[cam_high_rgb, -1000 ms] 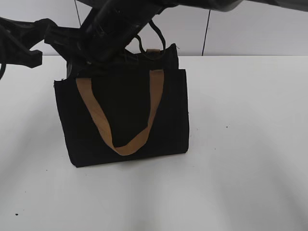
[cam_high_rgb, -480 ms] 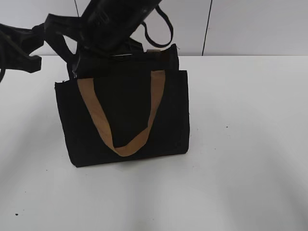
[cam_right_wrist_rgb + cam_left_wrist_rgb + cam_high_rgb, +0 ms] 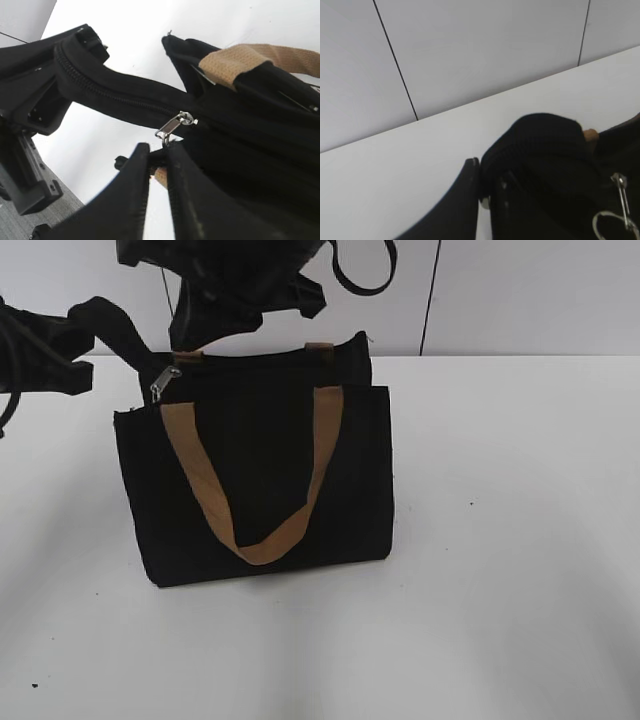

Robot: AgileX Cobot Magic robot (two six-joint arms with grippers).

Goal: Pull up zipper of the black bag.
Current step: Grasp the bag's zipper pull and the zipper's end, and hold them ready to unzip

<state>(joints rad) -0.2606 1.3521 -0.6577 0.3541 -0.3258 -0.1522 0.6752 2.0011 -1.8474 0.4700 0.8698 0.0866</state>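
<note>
The black bag (image 3: 260, 480) stands upright on the white table, its tan handle hanging down the front. The zipper pull (image 3: 160, 383) hangs free at the left end of the top edge. It also shows in the left wrist view (image 3: 620, 192) and the right wrist view (image 3: 172, 127). My left gripper (image 3: 95, 325) is shut on the bag's black end tab (image 3: 540, 145), stretching it out to the left; its jaws (image 3: 481, 182) pinch the fabric. My right gripper (image 3: 158, 154) sits just short of the pull with a narrow gap between its fingers; its arm (image 3: 230, 275) is raised above the bag.
The white table (image 3: 500, 540) spreads to the right and front of the bag. A white panelled wall (image 3: 520, 300) stands close behind it. A dark cable loop (image 3: 365, 275) hangs from the right arm.
My right arm has lifted up and away from the bag's top, uncovering the zipper pull at the left end. The left gripper has moved down a little; the bag has stayed put.
</note>
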